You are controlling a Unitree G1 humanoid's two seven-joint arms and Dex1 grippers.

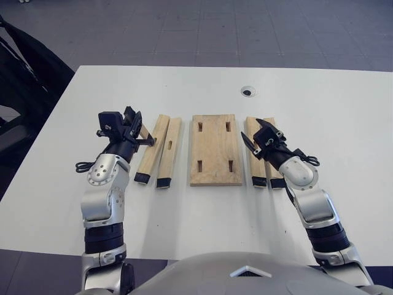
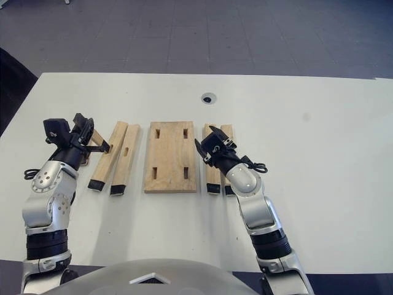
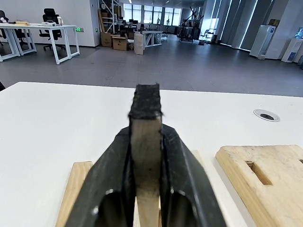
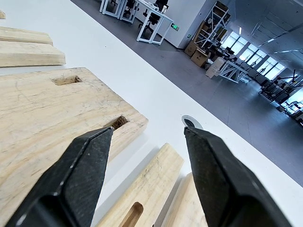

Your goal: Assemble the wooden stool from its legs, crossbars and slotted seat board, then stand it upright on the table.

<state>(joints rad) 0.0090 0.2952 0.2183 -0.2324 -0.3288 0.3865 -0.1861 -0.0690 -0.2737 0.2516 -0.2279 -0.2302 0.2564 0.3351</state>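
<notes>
The slotted seat board (image 1: 215,149) lies flat mid-table. Two wooden legs (image 1: 161,151) with black ends lie side by side to its left, and two more legs (image 1: 263,157) to its right. My left gripper (image 1: 132,126) is just left of the left pair, shut on a narrow wooden bar (image 3: 144,142) with a black tip; the bar stands out between the fingers (image 3: 182,184). My right gripper (image 1: 256,136) hovers open over the far ends of the right legs, nothing between its fingers (image 4: 80,179). The seat board (image 4: 47,109) sits beside it.
The white table (image 1: 319,117) has a round cable hole (image 1: 248,91) behind the board. There is bare table to the far right and along the front edge. Dark floor lies beyond the table's back edge.
</notes>
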